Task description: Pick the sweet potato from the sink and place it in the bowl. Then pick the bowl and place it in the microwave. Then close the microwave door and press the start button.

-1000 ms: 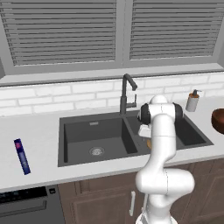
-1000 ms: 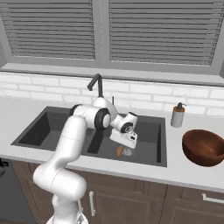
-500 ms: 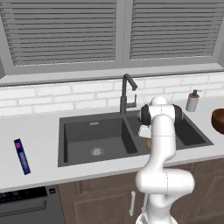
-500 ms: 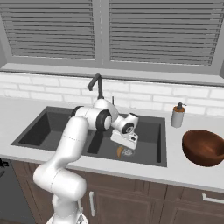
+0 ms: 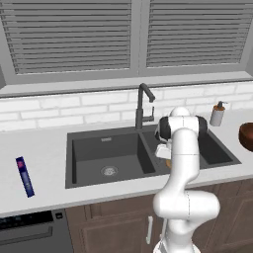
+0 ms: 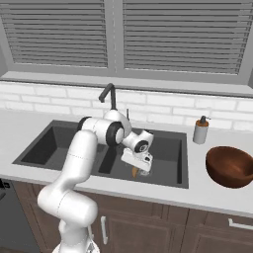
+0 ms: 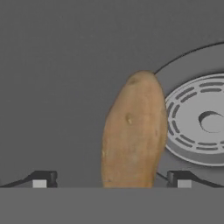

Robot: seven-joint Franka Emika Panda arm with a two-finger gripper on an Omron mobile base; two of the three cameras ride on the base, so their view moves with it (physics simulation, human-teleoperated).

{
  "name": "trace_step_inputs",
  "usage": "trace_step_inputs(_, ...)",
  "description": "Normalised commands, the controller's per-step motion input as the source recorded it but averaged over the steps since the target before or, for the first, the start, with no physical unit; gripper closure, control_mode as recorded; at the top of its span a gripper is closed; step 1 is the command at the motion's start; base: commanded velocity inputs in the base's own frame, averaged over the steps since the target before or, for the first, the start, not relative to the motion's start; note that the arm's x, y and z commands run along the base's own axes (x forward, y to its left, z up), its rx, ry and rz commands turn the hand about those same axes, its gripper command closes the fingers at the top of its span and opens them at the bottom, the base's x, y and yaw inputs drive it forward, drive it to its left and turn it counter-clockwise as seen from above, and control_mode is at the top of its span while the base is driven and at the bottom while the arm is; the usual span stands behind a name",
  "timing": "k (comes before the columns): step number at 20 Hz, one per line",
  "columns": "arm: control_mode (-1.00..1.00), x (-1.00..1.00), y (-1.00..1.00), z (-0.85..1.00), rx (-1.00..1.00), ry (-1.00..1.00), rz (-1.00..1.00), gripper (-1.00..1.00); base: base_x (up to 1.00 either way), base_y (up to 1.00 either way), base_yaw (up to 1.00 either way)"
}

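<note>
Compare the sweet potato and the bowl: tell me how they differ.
The sweet potato is oblong and light orange-brown; the bowl is round, deep and dark reddish-brown. The sweet potato lies in the sink beside a drain; the bowl stands on the counter. The sweet potato looks far smaller. Both are brownish.

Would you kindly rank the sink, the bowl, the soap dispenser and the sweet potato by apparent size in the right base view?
1. Sink, by far the widest.
2. Bowl on the counter.
3. Soap dispenser, though it stands farther back.
4. Sweet potato, a sliver showing under the gripper.
</note>
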Motion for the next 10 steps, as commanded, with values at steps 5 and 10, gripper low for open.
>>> trace_step_inputs(5, -1.00, -0.09, 0.24, -0.21, -0.02, 0.00, 0.00, 1.00, 0.00, 0.00, 0.00)
trace_step_inputs(10, -1.00, 0.13, 0.12, -0.32, 0.00, -0.04, 0.01, 1.00, 0.00, 0.00, 0.00)
